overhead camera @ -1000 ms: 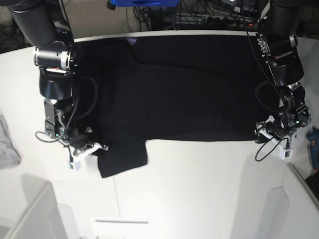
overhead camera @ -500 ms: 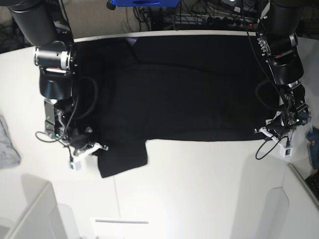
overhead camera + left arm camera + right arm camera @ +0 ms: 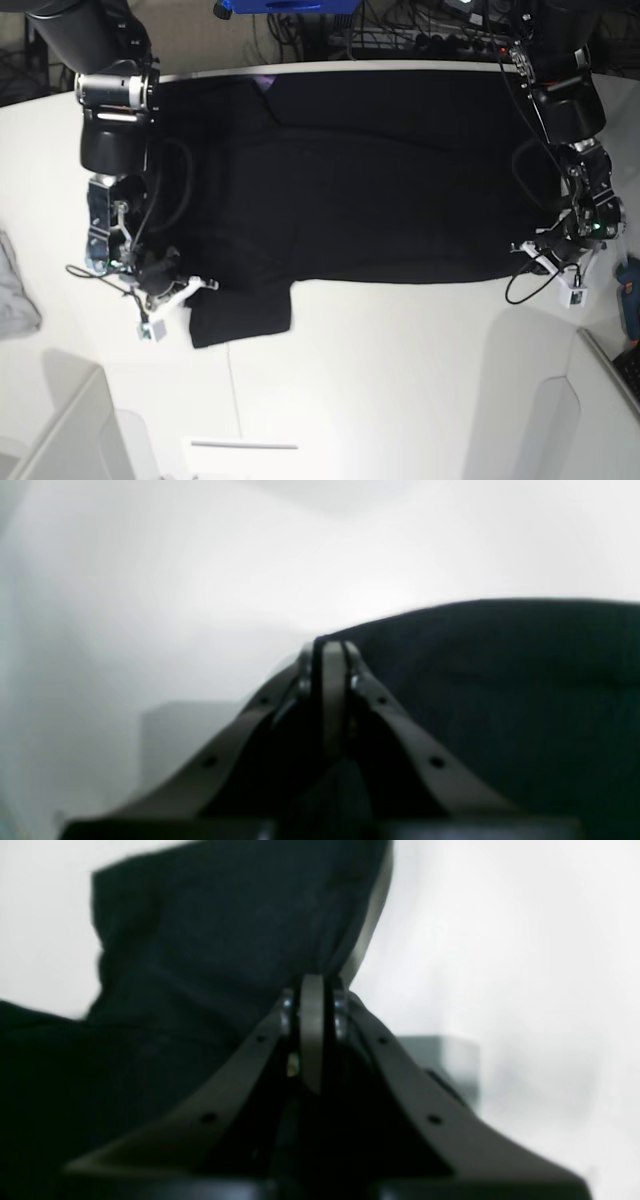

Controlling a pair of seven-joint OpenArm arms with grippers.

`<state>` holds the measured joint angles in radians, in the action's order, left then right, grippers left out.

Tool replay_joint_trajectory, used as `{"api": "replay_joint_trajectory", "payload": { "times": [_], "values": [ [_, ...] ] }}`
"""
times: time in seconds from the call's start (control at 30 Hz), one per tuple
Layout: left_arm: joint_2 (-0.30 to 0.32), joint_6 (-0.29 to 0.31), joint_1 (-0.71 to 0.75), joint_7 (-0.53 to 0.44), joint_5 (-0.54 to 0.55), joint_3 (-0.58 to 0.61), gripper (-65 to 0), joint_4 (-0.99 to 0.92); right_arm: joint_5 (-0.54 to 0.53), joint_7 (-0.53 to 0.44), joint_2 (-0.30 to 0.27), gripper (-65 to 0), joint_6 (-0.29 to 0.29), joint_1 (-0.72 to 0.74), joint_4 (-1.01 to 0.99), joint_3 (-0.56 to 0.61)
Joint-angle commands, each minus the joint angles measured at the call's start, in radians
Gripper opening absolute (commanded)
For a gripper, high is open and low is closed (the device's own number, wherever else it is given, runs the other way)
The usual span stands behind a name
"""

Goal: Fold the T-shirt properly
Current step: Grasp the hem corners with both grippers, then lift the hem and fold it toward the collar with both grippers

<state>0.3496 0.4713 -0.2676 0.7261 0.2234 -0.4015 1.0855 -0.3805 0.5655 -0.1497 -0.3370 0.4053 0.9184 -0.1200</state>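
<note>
Left wrist: our left gripper point(image 3: 332, 652) has its jaws together, pinching the T-shirt point(image 3: 500, 690) at a corner, likely to lift it for a fold.

Right wrist: our right gripper point(image 3: 312, 1000) is clamped on the sleeve edge.

Base: the plain black T-shirt point(image 3: 370, 180) lies spread across the far half of the table point(image 3: 400, 380), sleeve hanging near left.

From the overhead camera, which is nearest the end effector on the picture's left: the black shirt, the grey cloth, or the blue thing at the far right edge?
1. The T-shirt: touching the right end effector, at its sleeve corner.
2. The grey cloth: at the table's left edge.
3. The blue object: across the table, at the right edge.
</note>
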Motion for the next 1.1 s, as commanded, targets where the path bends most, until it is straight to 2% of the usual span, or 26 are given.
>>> {"api": "replay_joint_trajectory", "payload": {
  "times": [0.0, 0.43, 0.67, 0.87, 0.93, 1.07],
  "values": [
    [0.013, 0.004, -0.017, -0.021, 0.012, -0.004, -65.0, 0.035, -0.013, -0.022, -0.009, -65.0, -0.006, 0.025, 0.034, -0.002],
    [0.006, 0.004, 0.075, -0.016, 0.014, -0.006, -65.0, 0.224, -0.013, -0.019, -0.009, -65.0, -0.006, -0.044, 0.235, -0.002],
    [0.003, 0.002, 0.144, -0.007, 0.014, -0.007, -65.0, 0.358, -0.013, 0.015, -0.012, -65.0, -0.006, -0.09, 0.333, -0.005],
    [-0.051, 0.02, 0.178, 0.083, 0.014, -0.122, -65.0, 0.465, -0.013, 0.043, -0.031, -65.0, 0.023, -0.116, 0.4, -0.005],
    [-0.057, 0.05, 0.201, 0.089, 0.014, -0.127, -65.0, 0.5, -0.013, 0.043, -0.031, -65.0, 0.026, -0.145, 0.439, -0.005],
    [-0.08, 0.059, 0.218, 0.111, 0.014, -0.135, -65.0, 0.52, -0.013, 0.052, -0.032, -65.0, 0.028, -0.177, 0.486, -0.005]
  ]
}}
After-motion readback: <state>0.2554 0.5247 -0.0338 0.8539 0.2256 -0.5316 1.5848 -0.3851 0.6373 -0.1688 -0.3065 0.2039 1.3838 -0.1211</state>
